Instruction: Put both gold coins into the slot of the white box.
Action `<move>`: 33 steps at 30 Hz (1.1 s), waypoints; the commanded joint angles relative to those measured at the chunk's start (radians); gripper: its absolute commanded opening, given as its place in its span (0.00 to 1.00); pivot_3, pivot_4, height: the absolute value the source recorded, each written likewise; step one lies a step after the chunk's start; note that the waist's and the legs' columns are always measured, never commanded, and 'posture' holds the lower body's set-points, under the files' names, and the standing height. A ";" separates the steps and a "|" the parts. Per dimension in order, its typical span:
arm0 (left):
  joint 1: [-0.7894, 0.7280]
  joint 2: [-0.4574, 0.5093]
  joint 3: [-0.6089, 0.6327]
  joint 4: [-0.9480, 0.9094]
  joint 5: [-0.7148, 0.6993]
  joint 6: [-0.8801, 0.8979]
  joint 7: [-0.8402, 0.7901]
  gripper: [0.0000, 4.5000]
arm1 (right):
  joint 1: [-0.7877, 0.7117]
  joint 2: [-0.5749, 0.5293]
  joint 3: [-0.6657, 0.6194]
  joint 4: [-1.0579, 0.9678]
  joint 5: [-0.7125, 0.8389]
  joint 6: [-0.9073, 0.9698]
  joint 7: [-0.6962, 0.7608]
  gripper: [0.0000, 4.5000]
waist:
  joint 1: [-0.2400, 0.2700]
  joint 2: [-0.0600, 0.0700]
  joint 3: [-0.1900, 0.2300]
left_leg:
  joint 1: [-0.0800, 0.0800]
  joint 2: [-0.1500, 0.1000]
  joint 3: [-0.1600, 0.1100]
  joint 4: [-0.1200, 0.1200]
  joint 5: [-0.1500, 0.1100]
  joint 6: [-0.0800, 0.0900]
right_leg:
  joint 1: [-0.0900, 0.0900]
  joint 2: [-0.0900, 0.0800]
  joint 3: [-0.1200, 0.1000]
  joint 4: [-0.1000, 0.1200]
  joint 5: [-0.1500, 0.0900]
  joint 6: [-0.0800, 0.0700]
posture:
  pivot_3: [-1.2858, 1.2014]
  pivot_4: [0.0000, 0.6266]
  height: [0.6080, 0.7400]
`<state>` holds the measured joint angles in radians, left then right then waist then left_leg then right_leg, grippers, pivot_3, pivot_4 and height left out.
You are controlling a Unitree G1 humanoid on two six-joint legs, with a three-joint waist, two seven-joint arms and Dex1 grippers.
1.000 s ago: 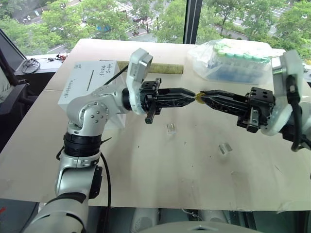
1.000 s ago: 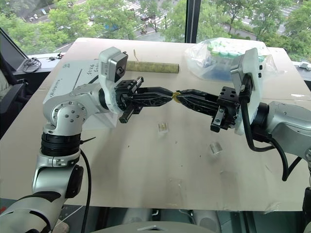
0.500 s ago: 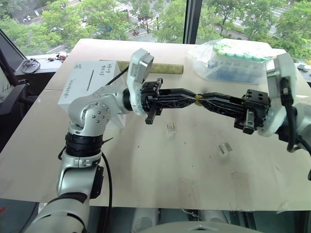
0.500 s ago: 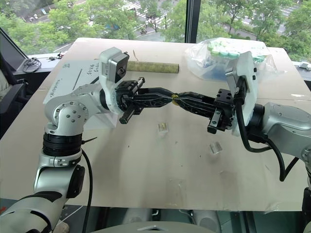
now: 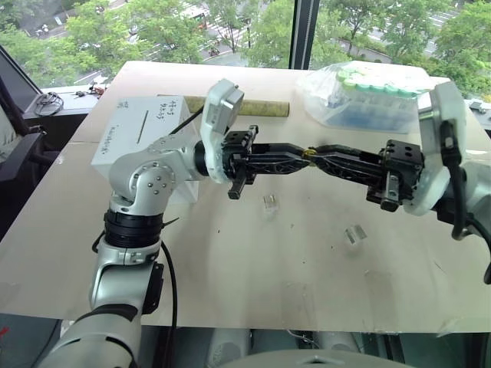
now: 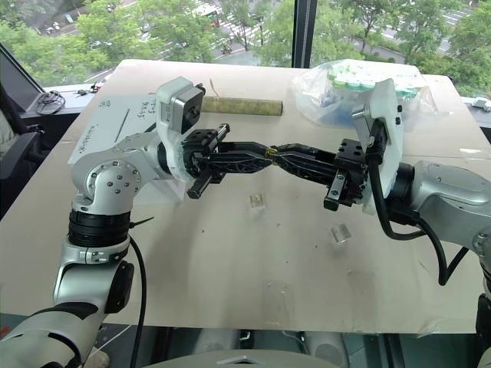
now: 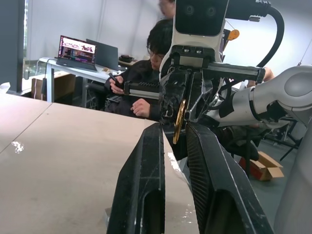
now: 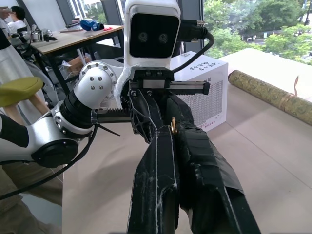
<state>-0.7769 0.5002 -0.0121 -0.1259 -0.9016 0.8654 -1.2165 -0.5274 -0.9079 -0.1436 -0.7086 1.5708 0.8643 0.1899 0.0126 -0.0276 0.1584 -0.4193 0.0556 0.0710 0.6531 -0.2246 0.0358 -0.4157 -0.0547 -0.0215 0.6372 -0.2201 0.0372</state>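
Note:
A gold coin [image 5: 309,152] hangs above the table's middle, pinched edge-on in my right gripper [image 5: 314,154], which is shut on it. My left gripper [image 5: 304,156] meets it tip to tip from the other side. Its fingers [image 7: 146,161] stand a narrow gap apart, and the coin [image 7: 179,119] sits at that gap. The coin [image 8: 172,127] glints at the right gripper's tips [image 8: 168,132]. The white box [image 5: 132,132] stands at the table's left behind my left arm, its slot [image 5: 146,123] a thin dark line on top. The other gold coin I cannot make out.
Two small clear holders [image 5: 269,202] [image 5: 354,234] lie on the table below the grippers. A clear bag of green-capped tubes [image 5: 368,96] and a cardboard roll [image 5: 257,107] lie at the far side. A person [image 7: 141,83] sits at a desk beyond the table.
My right gripper has edged a little to the left with the coin, bringing it in between the left gripper's fingertips. The left arm has stayed put.

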 commanded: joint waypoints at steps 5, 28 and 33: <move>-0.002 -0.002 0.006 0.000 0.005 -0.024 -0.021 0.16 | -0.007 -0.011 -0.010 -0.027 0.020 -0.019 0.005 0.00 | 0.000 0.000 0.000 | 0.000 0.000 0.000 0.000 0.000 0.000 | 0.000 0.000 0.000 0.000 0.000 0.000 | 0.52 0.24 1.00; 0.005 -0.005 0.018 0.000 -0.006 -0.018 -0.044 0.01 | -0.003 0.010 0.005 -0.031 0.005 -0.038 0.004 0.00 | 0.000 0.000 0.000 | 0.000 0.000 0.000 0.000 0.000 0.000 | 0.000 0.000 0.000 0.000 0.000 0.000 | 0.52 0.24 1.00; 0.011 -0.014 0.029 -0.039 -0.032 0.000 0.000 0.00 | 0.005 0.016 -0.015 -0.010 0.025 -0.042 0.027 0.29 | 0.000 0.000 0.000 | 0.000 0.000 0.000 0.000 0.000 0.000 | 0.000 0.000 0.000 0.000 0.000 0.000 | 0.52 0.24 1.00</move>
<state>-0.7649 0.4875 -0.0047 -0.1248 -0.9079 0.8671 -1.2271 -0.5229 -0.8888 -0.1329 -0.7073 1.5753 0.8457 0.2016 0.0131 -0.0276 0.1584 -0.4192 0.0557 0.0710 0.6531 -0.2246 0.0358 -0.4157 -0.0547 -0.0214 0.6372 -0.2201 0.0372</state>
